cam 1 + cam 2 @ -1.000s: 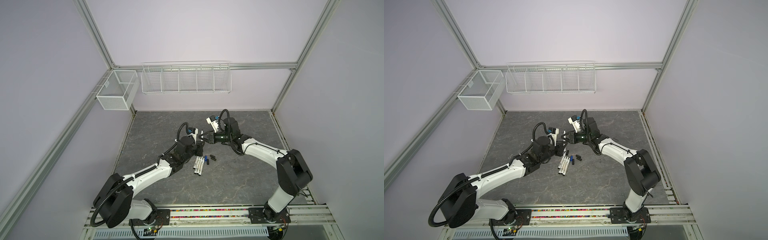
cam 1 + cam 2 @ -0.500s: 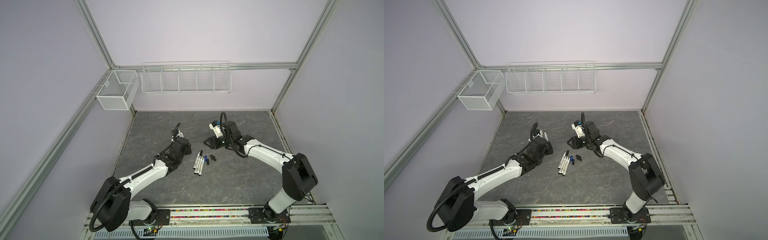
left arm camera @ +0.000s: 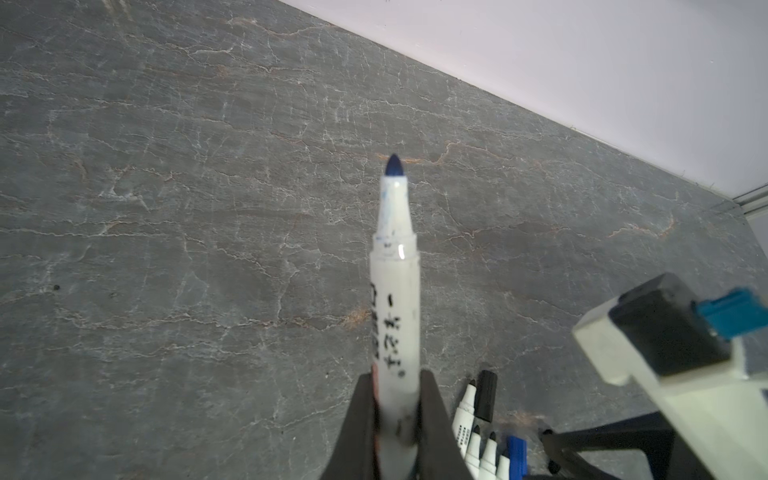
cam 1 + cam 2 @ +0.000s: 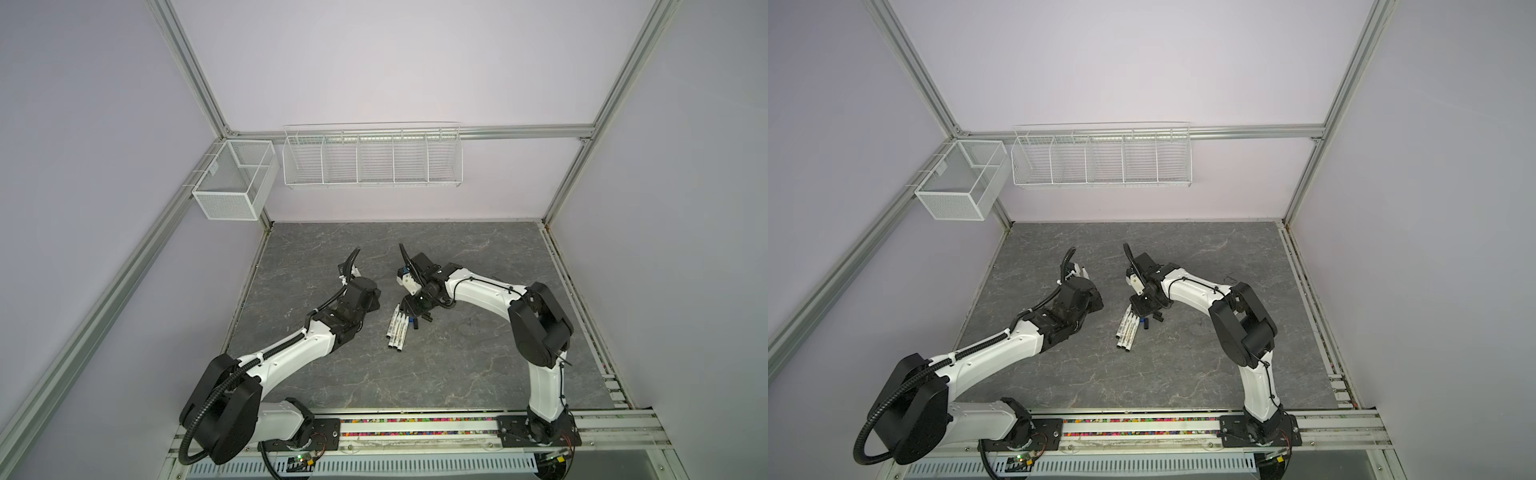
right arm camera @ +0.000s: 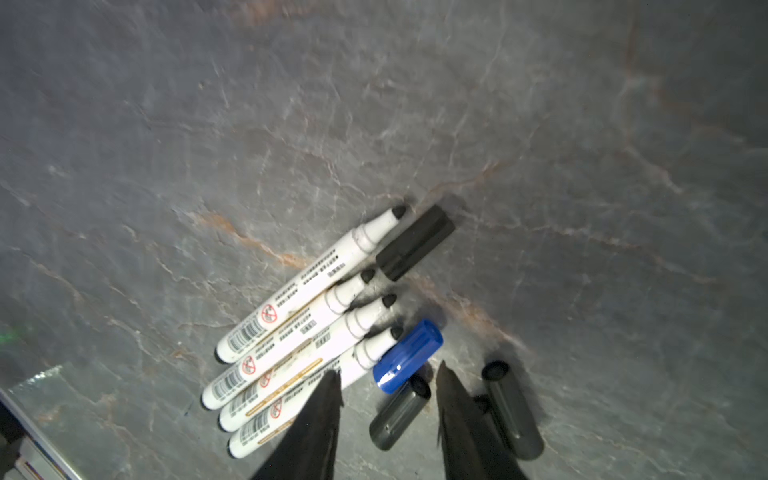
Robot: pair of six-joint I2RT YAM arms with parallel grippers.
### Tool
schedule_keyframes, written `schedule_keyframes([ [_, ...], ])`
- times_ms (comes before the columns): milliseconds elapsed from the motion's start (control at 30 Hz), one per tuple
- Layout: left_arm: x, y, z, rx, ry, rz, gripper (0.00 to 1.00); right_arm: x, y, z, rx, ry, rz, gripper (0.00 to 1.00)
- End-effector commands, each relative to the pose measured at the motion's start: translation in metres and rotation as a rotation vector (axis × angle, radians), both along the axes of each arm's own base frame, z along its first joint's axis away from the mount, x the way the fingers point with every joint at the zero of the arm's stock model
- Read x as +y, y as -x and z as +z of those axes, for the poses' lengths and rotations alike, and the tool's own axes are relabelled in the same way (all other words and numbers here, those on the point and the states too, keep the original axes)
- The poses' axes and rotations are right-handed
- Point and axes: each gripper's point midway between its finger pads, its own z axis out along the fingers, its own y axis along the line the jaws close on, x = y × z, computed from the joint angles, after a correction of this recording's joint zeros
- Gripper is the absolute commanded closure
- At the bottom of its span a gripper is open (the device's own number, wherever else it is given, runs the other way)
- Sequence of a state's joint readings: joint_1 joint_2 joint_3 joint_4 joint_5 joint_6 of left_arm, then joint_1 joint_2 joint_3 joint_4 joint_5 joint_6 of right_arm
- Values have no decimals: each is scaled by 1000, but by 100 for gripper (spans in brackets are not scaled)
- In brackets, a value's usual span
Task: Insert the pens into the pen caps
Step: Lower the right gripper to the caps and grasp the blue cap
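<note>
Since the pair parted in mid-air, the left jaws grip the uncapped blue pen (image 3: pixel 395 291) aloft; the right jaws, now open, hang just over the blue cap (image 5: pixel 408 356) on the tabletop (image 5: pixel 540 124): pickup pending.

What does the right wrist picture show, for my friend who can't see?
The right gripper hangs open over a black cap on the grey table. Beside it lie four uncapped white pens in a row, a blue cap and three more black caps.
</note>
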State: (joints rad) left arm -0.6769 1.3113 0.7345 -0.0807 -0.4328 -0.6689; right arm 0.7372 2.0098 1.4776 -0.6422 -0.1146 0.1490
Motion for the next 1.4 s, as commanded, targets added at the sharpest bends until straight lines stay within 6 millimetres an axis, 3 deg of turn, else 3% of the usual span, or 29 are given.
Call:
schedule_keyframes([
  [0, 8, 3, 3, -17, -3, 28, 100, -14, 8, -7, 20, 101, 31, 58],
  [733, -1, 0, 0, 4, 6, -1, 100, -7, -9, -24, -5, 153, 46, 60],
  [1367, -7, 0, 3, 2, 3, -35, 100, -10, -14, -40, -20, 236, 44, 71],
])
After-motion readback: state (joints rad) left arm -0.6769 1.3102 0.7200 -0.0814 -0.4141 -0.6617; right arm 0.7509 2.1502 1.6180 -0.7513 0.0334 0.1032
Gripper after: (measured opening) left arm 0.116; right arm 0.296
